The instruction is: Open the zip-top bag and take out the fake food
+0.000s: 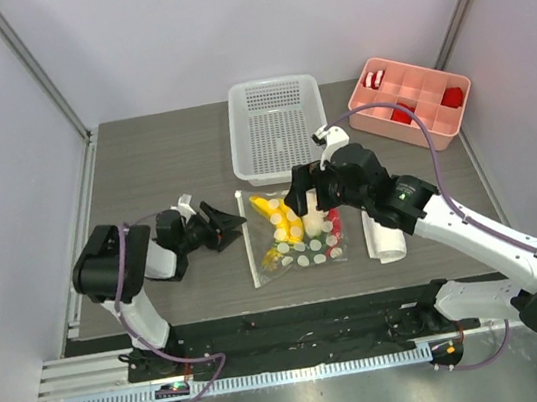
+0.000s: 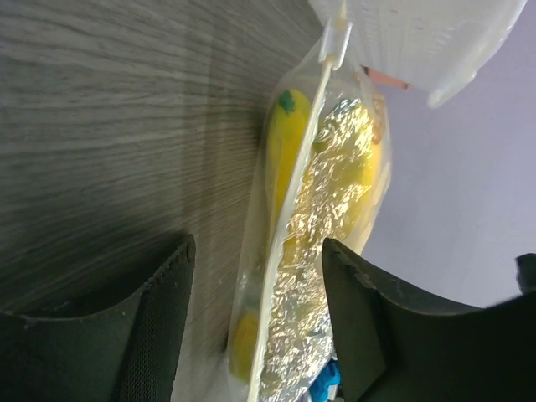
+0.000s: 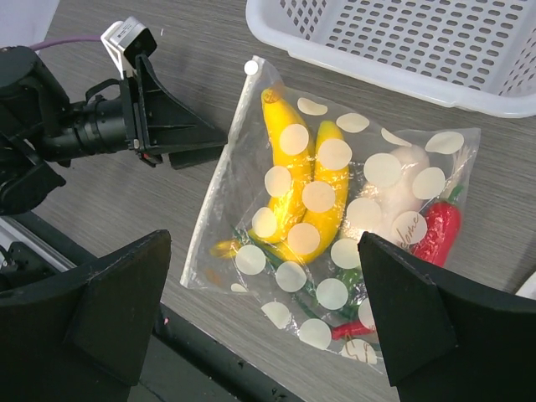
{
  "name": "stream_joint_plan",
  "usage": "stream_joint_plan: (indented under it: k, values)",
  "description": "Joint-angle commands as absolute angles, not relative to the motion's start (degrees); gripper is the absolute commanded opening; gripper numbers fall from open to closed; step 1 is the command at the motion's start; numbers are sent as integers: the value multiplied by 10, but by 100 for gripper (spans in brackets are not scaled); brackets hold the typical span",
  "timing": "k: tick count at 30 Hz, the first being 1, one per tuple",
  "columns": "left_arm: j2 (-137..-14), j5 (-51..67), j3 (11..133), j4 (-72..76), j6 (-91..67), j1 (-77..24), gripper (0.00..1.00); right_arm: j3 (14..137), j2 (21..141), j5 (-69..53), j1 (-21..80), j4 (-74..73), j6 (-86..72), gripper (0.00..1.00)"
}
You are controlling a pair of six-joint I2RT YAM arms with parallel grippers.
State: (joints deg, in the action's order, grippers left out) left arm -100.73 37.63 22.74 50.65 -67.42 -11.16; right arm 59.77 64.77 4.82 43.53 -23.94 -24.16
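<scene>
The zip-top bag [image 1: 297,240] lies flat on the table, clear with white dots, with its zip strip along the left edge. Inside it the right wrist view shows the fake food: yellow bananas [image 3: 295,194], a white radish [image 3: 400,194], a red chili [image 3: 440,231] and green stems [image 3: 283,266]. My left gripper [image 1: 231,223] is open at the bag's zip edge [image 2: 289,251]; its fingers [image 2: 167,293] stand either side of that edge. My right gripper [image 3: 264,251] is open and empty, hovering above the bag. The white zip slider [image 2: 335,38] sits at the far end of the strip.
A white perforated basket [image 1: 278,129] stands just behind the bag. A pink compartment tray [image 1: 412,89] with red blocks is at the back right. A rolled white cloth [image 1: 387,240] lies right of the bag. The table's front edge and black rail run close below the bag.
</scene>
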Motion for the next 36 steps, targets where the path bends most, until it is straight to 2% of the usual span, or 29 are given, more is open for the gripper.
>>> stream_joint_plan:
  k: [1, 6, 9, 12, 13, 15, 16, 17, 19, 23, 24, 27, 36]
  values:
    - [-1074, 416, 220, 755, -754, -110, 59, 608, 647, 60, 440, -215, -240, 100]
    - [-1149, 420, 221, 884, -822, -111, 56, 608, 656, 57, 445, -210, -242, 100]
    - [-1163, 417, 233, 884, -821, -115, 47, 606, 659, 57, 447, -206, -244, 100]
    - [-1146, 409, 236, 883, -815, -117, 30, 608, 662, 57, 450, -205, -244, 100]
    - [-1139, 403, 236, 880, -805, -117, 21, 610, 661, 58, 452, -205, -243, 100]
    - [-1112, 402, 239, 831, -788, -118, 12, 609, 661, 60, 453, -207, -244, 100]
    - [-1079, 399, 241, 804, -760, -117, 3, 609, 660, 58, 453, -207, -243, 100]
    - [-1058, 398, 243, 742, -745, -117, 1, 609, 661, 59, 454, -208, -243, 100]
    - [-983, 392, 241, 677, -694, -119, 0, 609, 659, 59, 454, -208, -243, 100]
    - [-825, 353, 263, 405, -568, -120, 0, 606, 659, 63, 454, -210, -239, 100]
    - [-795, 336, 285, 261, -540, -123, 0, 606, 659, 64, 455, -209, -237, 100]
    - [-703, 310, 314, 110, -467, -128, 0, 608, 664, 69, 454, -209, -226, 100]
    - [-664, 365, 426, -77, -355, -148, 0, 642, 681, 36, 454, -207, -146, 100]
